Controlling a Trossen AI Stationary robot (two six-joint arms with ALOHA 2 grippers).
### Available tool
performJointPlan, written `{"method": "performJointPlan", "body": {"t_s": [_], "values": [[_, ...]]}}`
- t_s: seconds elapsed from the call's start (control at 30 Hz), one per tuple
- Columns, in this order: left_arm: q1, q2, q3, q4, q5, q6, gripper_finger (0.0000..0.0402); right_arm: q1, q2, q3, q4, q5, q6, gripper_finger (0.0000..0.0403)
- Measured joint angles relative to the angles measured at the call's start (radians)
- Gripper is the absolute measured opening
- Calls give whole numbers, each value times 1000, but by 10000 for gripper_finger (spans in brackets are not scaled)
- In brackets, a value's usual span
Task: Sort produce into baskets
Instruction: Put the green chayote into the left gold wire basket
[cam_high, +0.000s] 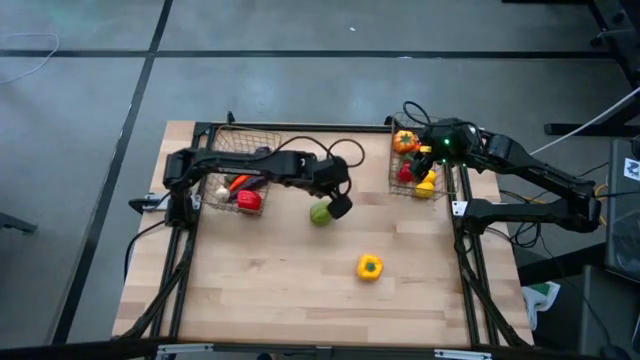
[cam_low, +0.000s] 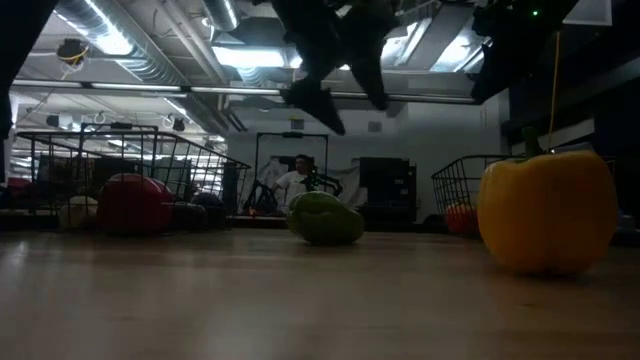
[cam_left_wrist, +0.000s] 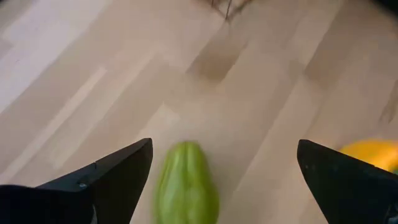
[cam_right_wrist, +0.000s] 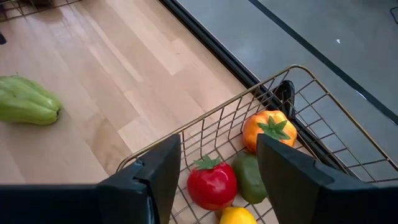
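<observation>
Yellow pepper (cam_low: 546, 210) just front of table's middle; left pincer (cam_high: 338, 204) wide above green vegetable (cam_high: 320, 213).

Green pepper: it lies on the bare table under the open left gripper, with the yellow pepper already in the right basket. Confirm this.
Not quite. The yellow pepper is not in the right basket; the high view shows it on the bare table. The green pepper does lie on the table under the open left gripper.

The left arm reaches toward the table's middle, its left gripper (cam_left_wrist: 224, 171) raised with fingers spread wide and empty, while the right arm bends toward the far right corner, its right gripper (cam_right_wrist: 217, 168) part open, holding nothing
</observation>
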Motion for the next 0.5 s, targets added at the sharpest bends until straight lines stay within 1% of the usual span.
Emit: {"method": "performJointPlan", "body": {"t_s": [0.13, 0.23, 0.4, 0.5], "values": [[-18, 0, -3, -70, 6, 14, 393, 0, 0, 0, 0, 0, 0, 209], [-30, 1, -23, -72, 28, 31, 394, 0, 0, 0, 0, 0, 0, 209], [-37, 1, -54, -47, 36, 41, 399, 0, 0, 0, 0, 0, 0, 209], [-36, 7, -80, -16, 75, 46, 400, 0, 0, 0, 0, 0, 0, 209]]}}
